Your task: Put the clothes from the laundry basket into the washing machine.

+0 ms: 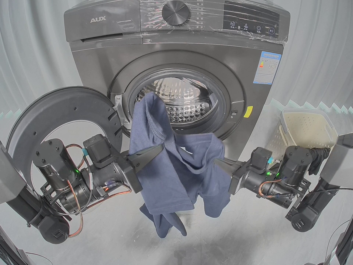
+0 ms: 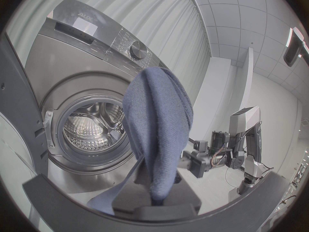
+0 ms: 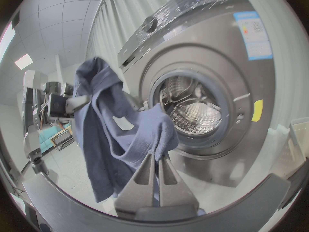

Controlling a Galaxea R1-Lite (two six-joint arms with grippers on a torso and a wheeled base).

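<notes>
The blue shirt [image 1: 176, 166] hangs in the air between both arms, just in front of the washing machine [image 1: 110, 63]. The left end effector [image 1: 159, 149] is clamped on one side of it, and the right end effector [image 1: 217, 161] on the other. In the right wrist view, the right arm's two fingers [image 3: 141, 178] press together on a bit of cloth, and a white tag [image 3: 124, 123] shows on the shirt. The head view shows the round door [image 1: 55, 107] swung open on the left. It also shows the pale laundry basket [image 1: 309, 129] on the floor at the right.
</notes>
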